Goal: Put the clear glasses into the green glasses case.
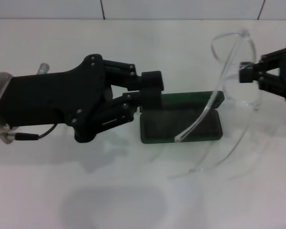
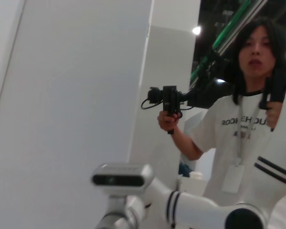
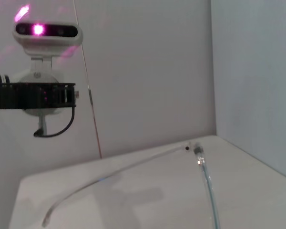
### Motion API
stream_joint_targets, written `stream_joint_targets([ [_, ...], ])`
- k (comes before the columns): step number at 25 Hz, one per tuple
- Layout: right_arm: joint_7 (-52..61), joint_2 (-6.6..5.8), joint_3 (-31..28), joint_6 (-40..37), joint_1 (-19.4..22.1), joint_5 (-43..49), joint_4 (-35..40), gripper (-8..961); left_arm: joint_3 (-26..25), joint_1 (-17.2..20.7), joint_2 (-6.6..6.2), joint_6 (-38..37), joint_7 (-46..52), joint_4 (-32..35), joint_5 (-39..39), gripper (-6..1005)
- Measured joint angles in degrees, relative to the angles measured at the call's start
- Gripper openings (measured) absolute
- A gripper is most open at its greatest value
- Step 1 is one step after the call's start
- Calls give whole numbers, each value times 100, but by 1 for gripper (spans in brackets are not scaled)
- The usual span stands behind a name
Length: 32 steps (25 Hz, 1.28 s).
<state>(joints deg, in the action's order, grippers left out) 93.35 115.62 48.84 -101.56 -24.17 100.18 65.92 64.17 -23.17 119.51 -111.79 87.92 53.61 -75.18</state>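
The green glasses case (image 1: pixel 157 128) lies open in the middle of the table in the head view, dark lining up, its lid (image 1: pixel 186 100) raised at the far side. My left gripper (image 1: pixel 152 93) reaches in from the left and is shut above the case's left end. The clear glasses (image 1: pixel 227 62) hang tilted above the case's right end, with my right gripper (image 1: pixel 245 71) shut on the front of them. One clear arm (image 1: pixel 195 121) slopes down over the open case and the other ends nearer me. In the right wrist view the glasses' hinge (image 3: pixel 196 150) and arm (image 3: pixel 109 175) show.
The white table (image 1: pixel 133 38) meets a tiled wall at the back. The left wrist view shows a person (image 2: pixel 250 119) holding a camera rig and the robot's head (image 2: pixel 121 179). The right wrist view also shows the left arm's wrist camera (image 3: pixel 47 31).
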Motion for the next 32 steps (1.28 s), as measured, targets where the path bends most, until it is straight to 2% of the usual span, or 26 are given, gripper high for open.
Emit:
stream_joint_targets([
  [3, -172, 1, 21, 0, -164, -54, -394, 85, 147, -25, 8, 5, 95, 8, 125, 113],
  [4, -348, 8, 50, -20, -364, -123, -806, 85, 181, -44, 10, 15, 99, -9, 141, 110],
  [10, -572, 17, 567, 63, -686, -357, -1254, 85, 248, -159, 19, 63, 98, -61, 173, 97],
  [18, -715, 29, 1495, 429, -881, -674, -1310, 84, 241, -231, 12, 134, 123, -235, 135, 78],
  [32, -932, 40, 1937, 588, -959, -1167, -1329, 83, 237, -265, 10, 290, 88, -407, 136, 48],
])
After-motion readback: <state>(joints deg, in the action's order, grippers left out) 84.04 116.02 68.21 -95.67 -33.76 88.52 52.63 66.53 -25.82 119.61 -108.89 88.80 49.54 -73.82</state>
